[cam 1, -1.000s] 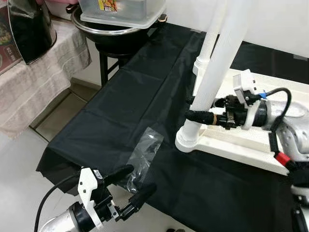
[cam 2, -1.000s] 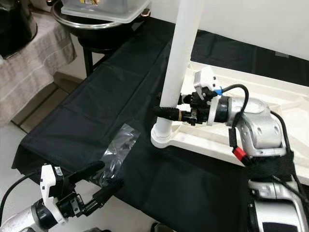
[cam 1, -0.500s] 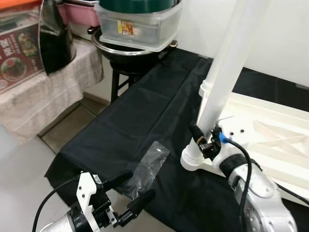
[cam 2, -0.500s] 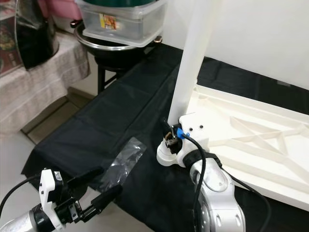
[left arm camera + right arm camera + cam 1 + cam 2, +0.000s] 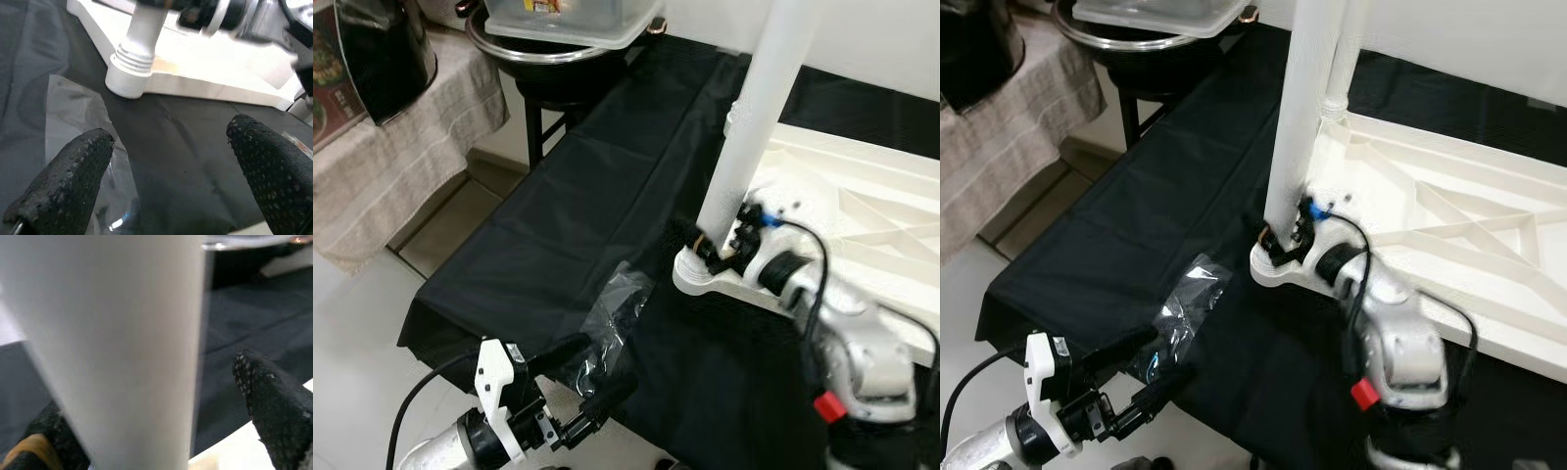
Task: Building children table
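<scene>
Right gripper [image 5: 713,247] clasps the smooth white cylindrical table leg [image 5: 754,127]; left gripper [image 5: 585,385] spread wide.

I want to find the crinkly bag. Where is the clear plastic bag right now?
The clear plastic bag lies flat on the black sheet, near its front edge, between the left tool and the white table leg.

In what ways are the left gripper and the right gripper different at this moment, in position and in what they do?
The left gripper hovers low by the near edge of the black cloth, above a clear plastic bag; the right gripper is at the base of the white table leg. The left one's fingers are spread and hold nothing; the right one's fingers sit on either side of the leg. Both have two black fingers.
</scene>
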You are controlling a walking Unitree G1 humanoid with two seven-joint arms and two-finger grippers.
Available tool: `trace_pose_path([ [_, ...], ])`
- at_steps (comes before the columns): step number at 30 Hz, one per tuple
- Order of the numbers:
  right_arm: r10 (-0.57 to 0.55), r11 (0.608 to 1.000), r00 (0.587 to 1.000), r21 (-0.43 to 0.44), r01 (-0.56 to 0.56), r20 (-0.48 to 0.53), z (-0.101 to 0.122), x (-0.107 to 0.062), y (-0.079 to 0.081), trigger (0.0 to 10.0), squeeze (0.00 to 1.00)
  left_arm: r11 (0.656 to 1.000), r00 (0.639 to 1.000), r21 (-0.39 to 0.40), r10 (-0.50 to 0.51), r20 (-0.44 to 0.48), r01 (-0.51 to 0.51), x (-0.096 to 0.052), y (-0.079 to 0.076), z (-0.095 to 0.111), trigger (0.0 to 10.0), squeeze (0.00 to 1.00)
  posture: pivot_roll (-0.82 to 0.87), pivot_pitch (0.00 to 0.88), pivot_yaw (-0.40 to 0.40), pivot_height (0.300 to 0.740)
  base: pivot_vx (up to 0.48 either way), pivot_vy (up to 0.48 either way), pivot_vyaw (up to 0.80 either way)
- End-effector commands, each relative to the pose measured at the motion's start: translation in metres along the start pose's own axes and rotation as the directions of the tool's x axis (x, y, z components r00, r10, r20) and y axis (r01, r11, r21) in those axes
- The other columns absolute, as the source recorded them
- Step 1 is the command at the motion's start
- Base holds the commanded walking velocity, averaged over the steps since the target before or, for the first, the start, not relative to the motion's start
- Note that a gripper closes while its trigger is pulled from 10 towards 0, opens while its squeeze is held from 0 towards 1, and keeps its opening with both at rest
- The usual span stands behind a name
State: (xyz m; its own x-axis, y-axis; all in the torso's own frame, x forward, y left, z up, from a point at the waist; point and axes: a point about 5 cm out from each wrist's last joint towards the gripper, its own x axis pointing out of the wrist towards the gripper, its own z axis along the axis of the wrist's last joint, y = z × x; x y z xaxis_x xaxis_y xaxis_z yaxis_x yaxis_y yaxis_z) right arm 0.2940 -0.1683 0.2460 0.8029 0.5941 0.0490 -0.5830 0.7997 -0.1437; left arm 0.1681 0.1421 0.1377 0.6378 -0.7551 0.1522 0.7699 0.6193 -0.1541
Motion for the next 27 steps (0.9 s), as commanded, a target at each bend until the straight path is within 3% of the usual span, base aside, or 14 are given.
trace_pose_path([
  [1,0.124,0.992,0.992,-0.004,-0.124,-0.019,-0.002,-0.004,-0.003,10.0,0.98,1.000,1.000,-0.021,-0.009,-0.019,0.009,-0.002,-0.004,-0.002,10.0,0.00,0.08,0.276,-0.034,0.740,0.000,0.000,0.00],
  [2,0.124,0.992,0.992,-0.004,-0.124,-0.019,-0.002,-0.004,-0.003,10.0,0.98,1.000,1.000,-0.021,-0.009,-0.019,0.009,-0.002,-0.004,-0.002,10.0,0.00,0.08,0.276,-0.034,0.740,0.000,0.000,0.00],
  [3,0.250,0.966,0.967,-0.052,-0.253,-0.054,0.002,-0.008,-0.006,10.0,0.00,1.000,1.000,-0.023,-0.009,-0.021,0.008,-0.003,-0.006,-0.002,10.0,0.00,0.08,0.281,-0.028,0.740,0.000,0.000,0.00],
  [4,0.250,0.966,0.967,-0.052,-0.253,-0.054,0.002,-0.008,-0.006,10.0,0.00,1.000,1.000,-0.023,-0.009,-0.021,0.008,-0.003,-0.006,-0.002,10.0,0.00,0.08,0.281,-0.028,0.740,0.000,0.000,0.00],
  [7,0.416,0.888,0.901,-0.160,-0.431,-0.122,0.012,0.000,-0.022,10.0,0.00,1.000,0.999,-0.029,-0.010,-0.030,0.009,-0.006,-0.010,-0.001,10.0,0.00,0.10,0.292,-0.027,0.740,0.000,0.000,0.00],
  [11,0.433,0.875,0.894,-0.187,-0.447,-0.111,0.017,0.007,-0.029,10.0,0.00,0.999,0.999,-0.031,-0.011,-0.036,0.010,-0.007,-0.012,-0.001,10.0,0.00,0.10,0.292,-0.027,0.740,0.000,0.000,0.00],
  [12,0.455,0.864,0.885,-0.192,-0.465,-0.095,0.021,0.012,-0.033,0.0,0.00,0.999,0.999,-0.032,-0.010,-0.039,0.009,-0.008,-0.013,-0.001,10.0,0.00,0.12,0.296,-0.026,0.740,0.000,0.000,0.00],
  [15,0.562,0.801,0.823,-0.191,-0.567,-0.083,0.029,0.023,-0.039,0.0,0.00,0.999,0.999,-0.036,0.000,-0.049,-0.002,-0.012,-0.018,0.000,10.0,0.00,0.14,0.296,-0.027,0.740,0.000,0.000,0.00],
  [19,0.584,0.786,0.807,-0.192,-0.588,-0.086,0.030,0.024,-0.039,0.0,0.00,0.999,0.999,-0.038,0.003,-0.051,-0.005,-0.013,-0.019,0.000,10.0,0.00,0.14,0.296,-0.027,0.740,0.000,0.000,0.00],
  [22,0.632,0.752,0.770,-0.175,-0.636,-0.083,0.030,0.025,-0.040,0.0,0.00,0.999,0.998,-0.046,0.003,-0.056,-0.006,-0.015,-0.021,0.000,10.0,0.00,0.14,0.291,-0.027,0.740,0.000,0.000,0.00],
  [25,0.637,0.755,0.767,-0.143,-0.640,-0.071,0.025,0.022,-0.042,0.0,0.00,0.999,0.998,-0.049,0.001,-0.058,-0.004,-0.014,-0.021,0.000,10.0,0.00,0.13,0.291,-0.038,0.740,0.000,0.000,0.00],
  [27,0.615,0.789,0.789,-0.018,-0.615,0.001,0.008,0.013,-0.035,0.0,0.00,0.999,0.998,-0.053,0.000,-0.057,-0.004,-0.014,-0.022,-0.001,10.0,0.00,0.13,0.291,-0.038,0.740,0.000,0.000,0.00],
])
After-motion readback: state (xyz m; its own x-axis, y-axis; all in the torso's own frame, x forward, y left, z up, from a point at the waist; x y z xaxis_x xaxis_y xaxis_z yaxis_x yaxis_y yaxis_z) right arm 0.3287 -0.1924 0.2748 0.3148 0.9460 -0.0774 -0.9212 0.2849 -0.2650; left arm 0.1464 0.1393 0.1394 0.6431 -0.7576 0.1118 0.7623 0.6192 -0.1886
